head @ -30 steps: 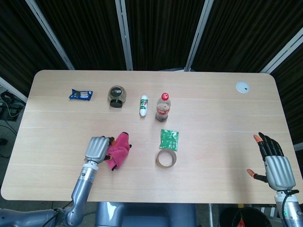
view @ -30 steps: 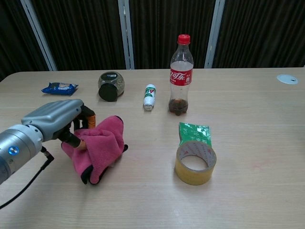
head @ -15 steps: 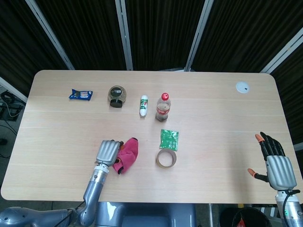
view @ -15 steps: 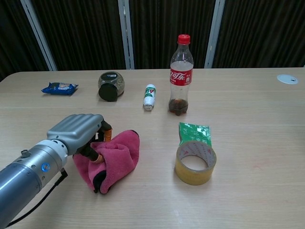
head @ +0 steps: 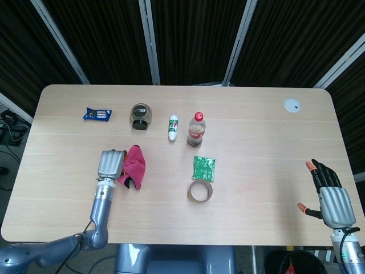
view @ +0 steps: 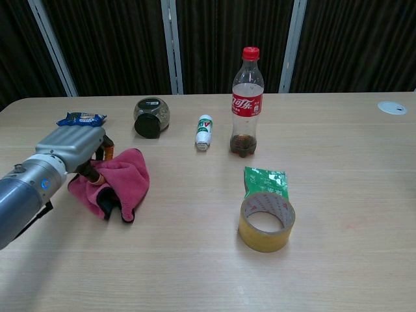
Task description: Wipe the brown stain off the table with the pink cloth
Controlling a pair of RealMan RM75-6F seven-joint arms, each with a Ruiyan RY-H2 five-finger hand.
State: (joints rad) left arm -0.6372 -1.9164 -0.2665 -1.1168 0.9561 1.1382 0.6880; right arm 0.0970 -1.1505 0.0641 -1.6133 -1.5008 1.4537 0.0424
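While the left hand (head: 111, 164) grips the bunched pink cloth (head: 133, 166) down on the table (head: 256, 148), left of the tape roll (head: 201, 191) and green packet (head: 204, 168), the right hand (head: 331, 197) hovers near the right edge, fingers spread, holding nothing. Can't make out any brown stain, honestly.

The left arm reaches forward from the near edge over the surface (head: 256, 131), forearm low and nearly straight. The left hand (head: 111, 164) lies knuckles up, its fingers curled around the pink cloth (head: 134, 166) and holding it bunched. The right hand (head: 332, 197) hovers at the near right corner, back facing up, fingers apart and holding nothing, thumb stuck out sideways.
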